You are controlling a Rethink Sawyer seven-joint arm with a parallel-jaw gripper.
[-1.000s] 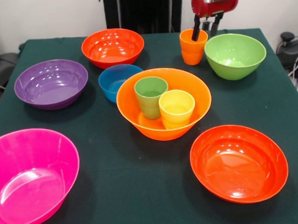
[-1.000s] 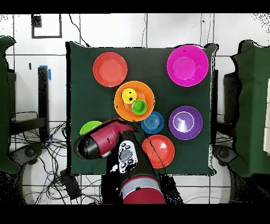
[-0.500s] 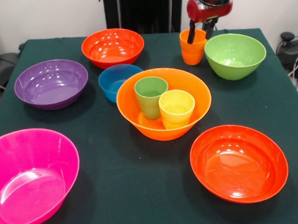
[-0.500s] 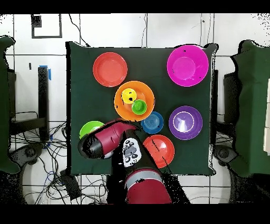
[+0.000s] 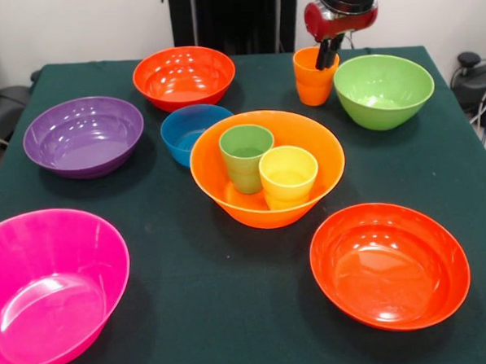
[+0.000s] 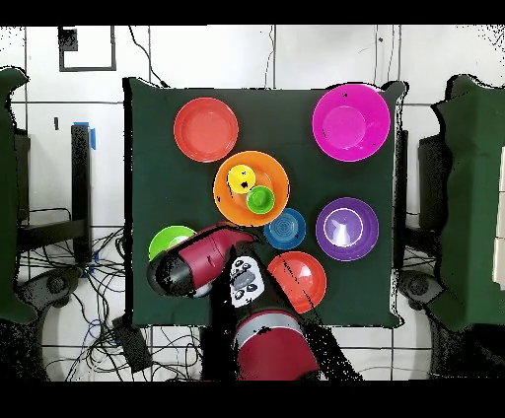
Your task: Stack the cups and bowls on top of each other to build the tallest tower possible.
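Observation:
The orange cup (image 5: 313, 79) stands upright at the table's far side, next to the lime green bowl (image 5: 383, 89). My gripper (image 5: 328, 57) comes down onto the cup's right rim, its fingers drawn together on the wall, shut on it. The large light orange bowl (image 5: 269, 209) sits mid-table and holds the green cup (image 5: 246, 156) and the yellow cup (image 5: 287, 175) side by side. In the overhead view the arm (image 6: 197, 264) hides the orange cup and the gripper; the light orange bowl (image 6: 229, 202) shows with both cups inside.
Around the middle stand a blue bowl (image 5: 193, 131), a purple bowl (image 5: 84, 135), a pink bowl (image 5: 49, 286) at the near left, and two red-orange bowls (image 5: 184, 75) (image 5: 389, 264). All are single and upright.
The fingers stood apart, one inside the orange cup and one outside; now they have drawn together on its right rim. The cup has not moved.

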